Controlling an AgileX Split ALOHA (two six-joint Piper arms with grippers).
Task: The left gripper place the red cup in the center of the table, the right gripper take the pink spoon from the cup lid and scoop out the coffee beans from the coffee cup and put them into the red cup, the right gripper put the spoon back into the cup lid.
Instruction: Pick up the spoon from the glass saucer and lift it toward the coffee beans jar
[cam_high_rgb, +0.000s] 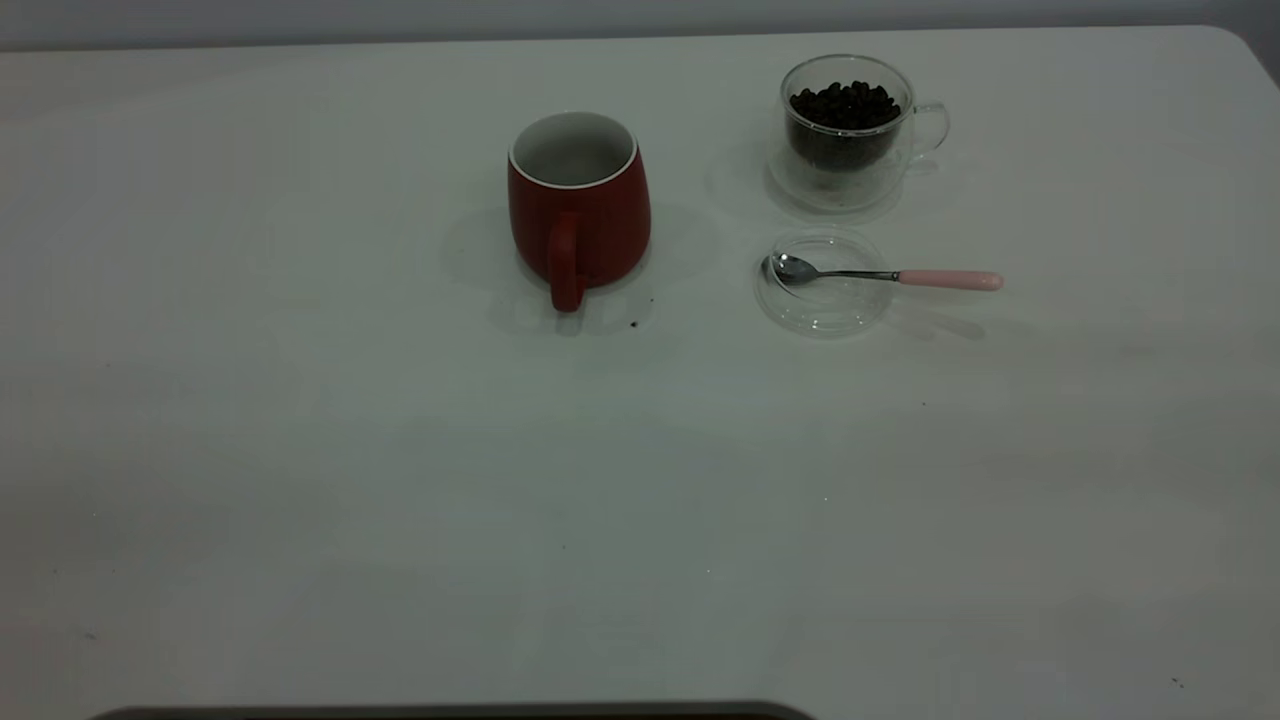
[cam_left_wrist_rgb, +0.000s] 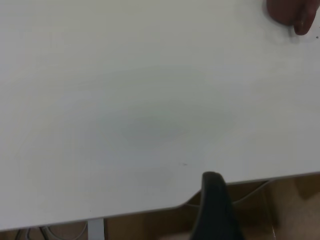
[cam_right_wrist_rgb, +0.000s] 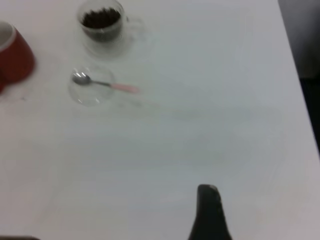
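red cup (cam_high_rgb: 579, 205) stands upper centre, spoon (cam_high_rgb: 880, 276) on the lid (cam_high_rgb: 822, 300) upper right; both grippers far off, grip state unclear

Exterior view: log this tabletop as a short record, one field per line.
red cup: upright near the table's middle, handle toward the camera, no beans visible inside
coffee cup: clear glass, upright, right of the red cup, farther back
coffee beans: heaped inside the coffee cup
cup lid: flat on the table, in front of the coffee cup
pink spoon: bowl resting in the lid, handle pointing right past its rim
grippers: none in the exterior view
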